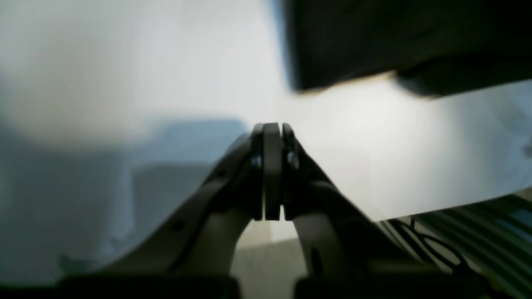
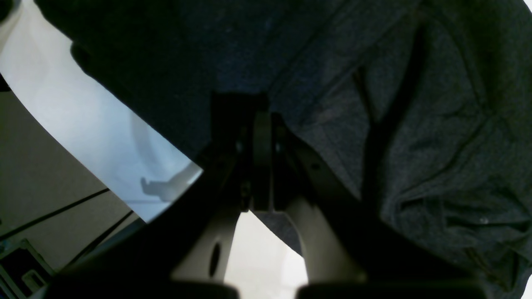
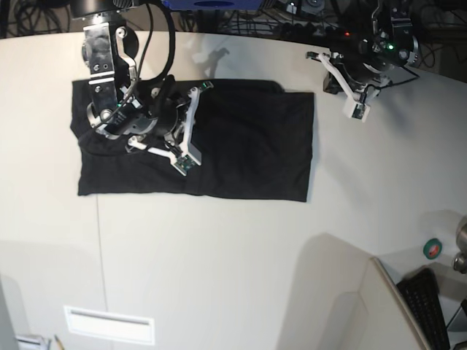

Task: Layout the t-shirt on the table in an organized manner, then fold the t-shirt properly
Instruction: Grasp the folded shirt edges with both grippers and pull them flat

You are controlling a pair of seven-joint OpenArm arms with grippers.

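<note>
The black t-shirt (image 3: pixel 248 146) lies spread as a wide rectangle on the off-white table (image 3: pixel 233 277). My right gripper (image 2: pixel 262 120) is down on the shirt's left part in the base view, jaws shut with dark fabric (image 2: pixel 415 124) bunched around the tips and a fold hanging beneath them. A strip of the table (image 2: pixel 83 116) shows to its left. My left gripper (image 1: pixel 273 128) is shut on nothing and is down on bare table (image 1: pixel 124 62). A corner of the t-shirt (image 1: pixel 395 37) lies beyond it to the upper right. The left arm (image 3: pixel 365 69) sits right of the shirt.
A black keyboard (image 3: pixel 427 306) and a small round green-and-red object (image 3: pixel 432 248) sit at the lower right beside a raised panel (image 3: pixel 343 306). Cables (image 3: pixel 292 22) run along the table's far edge. A white rectangular label (image 3: pixel 109 324) lies near the front left.
</note>
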